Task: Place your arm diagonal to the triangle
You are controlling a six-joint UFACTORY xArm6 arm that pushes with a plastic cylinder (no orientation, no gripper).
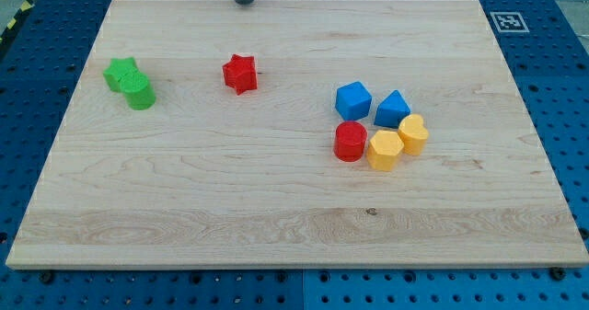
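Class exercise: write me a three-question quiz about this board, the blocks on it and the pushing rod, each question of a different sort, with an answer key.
1. True or false: my tip touches the red star.
2. Multiple choice: which blocks lie nearest the view's left edge? A) the green star and green cylinder B) the two blue blocks C) the two yellow blocks
3. Fill in: in the cluster at the view's right, the red cylinder sits directly below the blue ____, beside the yellow hexagon.

Key: 1 false, the tip stands apart at the board's top edge, above the red star; 2 A; 3 cube.
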